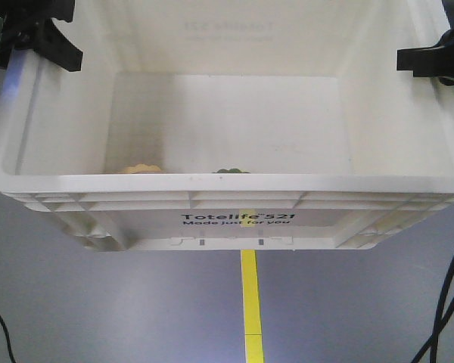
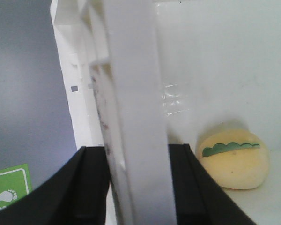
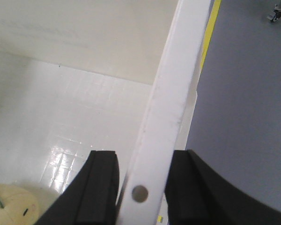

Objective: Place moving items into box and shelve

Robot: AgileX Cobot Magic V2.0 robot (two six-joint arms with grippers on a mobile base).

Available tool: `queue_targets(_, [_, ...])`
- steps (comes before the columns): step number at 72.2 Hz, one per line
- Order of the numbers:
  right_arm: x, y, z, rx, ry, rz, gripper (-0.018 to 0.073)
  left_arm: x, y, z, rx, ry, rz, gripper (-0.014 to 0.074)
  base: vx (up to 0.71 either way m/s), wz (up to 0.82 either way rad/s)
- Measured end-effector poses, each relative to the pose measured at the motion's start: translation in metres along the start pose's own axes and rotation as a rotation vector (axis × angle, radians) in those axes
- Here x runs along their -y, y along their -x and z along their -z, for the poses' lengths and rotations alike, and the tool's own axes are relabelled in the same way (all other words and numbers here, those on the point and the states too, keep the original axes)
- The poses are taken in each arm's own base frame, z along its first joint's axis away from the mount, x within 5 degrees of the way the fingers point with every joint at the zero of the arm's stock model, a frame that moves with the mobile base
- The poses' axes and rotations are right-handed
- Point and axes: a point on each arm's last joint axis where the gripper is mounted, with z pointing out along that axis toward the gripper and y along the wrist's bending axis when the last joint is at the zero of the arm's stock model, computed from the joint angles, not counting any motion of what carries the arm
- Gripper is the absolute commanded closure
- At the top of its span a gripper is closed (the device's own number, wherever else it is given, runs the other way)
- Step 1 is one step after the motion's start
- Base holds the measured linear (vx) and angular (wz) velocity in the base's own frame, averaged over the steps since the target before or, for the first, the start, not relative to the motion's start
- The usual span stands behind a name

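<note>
The box (image 1: 234,219) is a large white crate printed "Totelife 521"; it fills the front view and hangs above the grey floor. My left gripper (image 1: 53,41) is shut on its left side rim (image 2: 136,117), one black finger (image 2: 91,187) outside and one inside. On the opposite side, my right gripper (image 1: 431,60) clamps the right rim (image 3: 173,108) the same way. Inside lies a cream-yellow round item with a green scalloped stripe (image 2: 234,159). Another cream item (image 3: 9,206) shows in the right wrist view. Only the items' tops (image 1: 142,167) peek over the front rim.
Grey floor lies under the box, with a yellow tape line (image 1: 250,302) running toward me. Black cables (image 1: 446,302) hang at the right and lower left. A green footprint sign (image 2: 7,190) lies on the floor left of the box. A caster wheel (image 3: 276,11) stands far right.
</note>
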Motion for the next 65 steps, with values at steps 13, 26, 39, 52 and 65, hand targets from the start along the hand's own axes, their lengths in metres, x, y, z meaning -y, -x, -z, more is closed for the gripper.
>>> queue_targets(13, [0.0003,0.0,0.0001,0.0,-0.002,0.0,0.0568,0.0001,0.0,0.0,0.0,-0.001,0.0,0.0596,0.06,0.02])
queue_targets(26, [0.0009,-0.0003,0.0002,-0.002,-0.002,-0.002,0.0568,0.0003,-0.0001,0.0,0.0,-0.001,0.0,0.0596,0.1,0.07])
queue_targets(39, [0.0009,-0.0003,0.0002,-0.003,-0.002,-0.002,0.0568,0.0004,-0.0001,-0.0001,-0.001,-0.002,0.0,0.0596,0.16,0.08])
queue_targets(52, [0.0008,-0.0004,0.0002,-0.003,-0.002,-0.002,0.0568,0.0004,-0.0001,-0.0001,-0.001,-0.002,0.0,0.0596,0.22,0.02])
queue_targets(65, [0.0008,-0.0005,0.0002,-0.005,-0.001,-0.002,0.0568,0.0004,-0.0001,-0.0001,-0.001,-0.002,0.0,0.0596,0.3,-0.06])
